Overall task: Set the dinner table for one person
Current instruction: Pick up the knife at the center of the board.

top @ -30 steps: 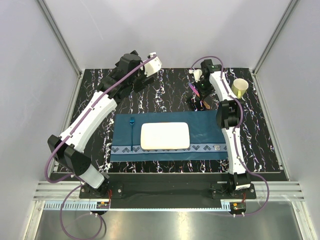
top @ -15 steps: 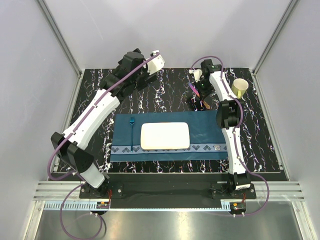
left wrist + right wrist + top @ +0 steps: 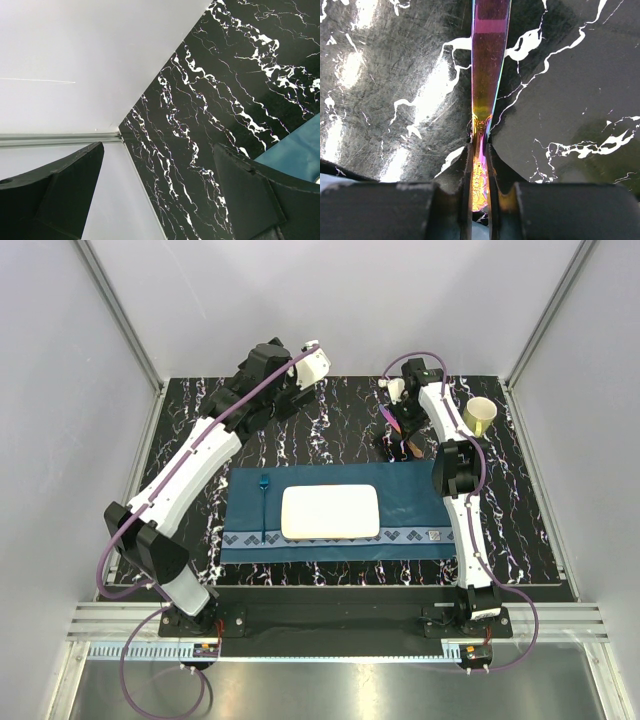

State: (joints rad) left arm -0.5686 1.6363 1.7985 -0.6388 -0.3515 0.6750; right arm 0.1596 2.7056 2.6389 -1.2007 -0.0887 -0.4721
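I find no writing that I can read in any of my views. A small pale tag [image 3: 435, 535] sits on the blue placemat [image 3: 405, 502], close to its near right corner, on the dinner table [image 3: 330, 410]. It is too small for me to make out any marks. A strip of fine ticks [image 3: 300, 651] runs left to right along the rail at the near edge, and no numbers on it are legible.
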